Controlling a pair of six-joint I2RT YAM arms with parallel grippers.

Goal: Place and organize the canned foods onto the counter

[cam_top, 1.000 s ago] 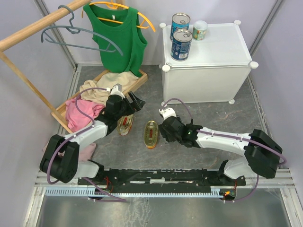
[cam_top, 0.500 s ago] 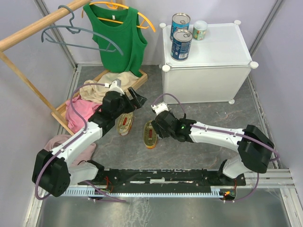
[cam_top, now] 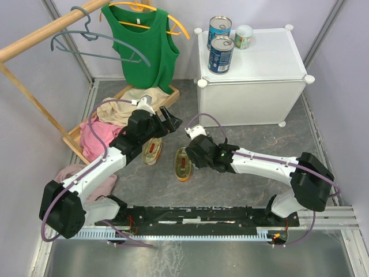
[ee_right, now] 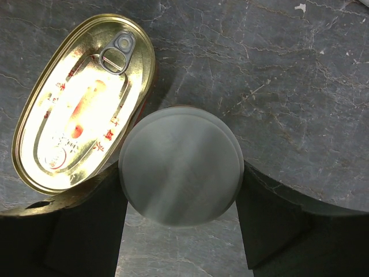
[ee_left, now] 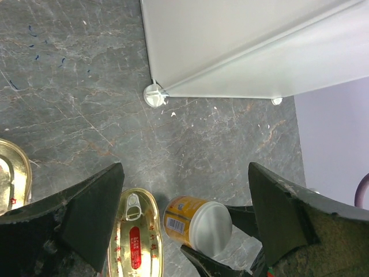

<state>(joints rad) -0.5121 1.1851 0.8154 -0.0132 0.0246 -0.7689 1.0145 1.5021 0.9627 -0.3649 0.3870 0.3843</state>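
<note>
Orange can (ee_right: 180, 164) on tabletop (cam_top: 253, 130), hidden from above by right gripper (cam_top: 195, 151), whose fingers (ee_right: 86, 231) pinch its lid. Left gripper (ee_left: 185, 167) is wide open, empty. Counter (cam_top: 271, 57): 2 blue tins (cam_top: 221, 55), 1 green can (cam_top: 243, 36). Tabletop: 2 oval tins (cam_top: 183, 164), left one half covered.

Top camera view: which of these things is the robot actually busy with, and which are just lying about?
Part of the job:
rear blue-labelled tin
front blue-labelled tin
green-labelled can
orange-labelled can
left oval tin
right oval tin
white cube cabinet

Just lying about:
green tank top
grey hanger
wooden tray of clothes
wooden rail
</note>
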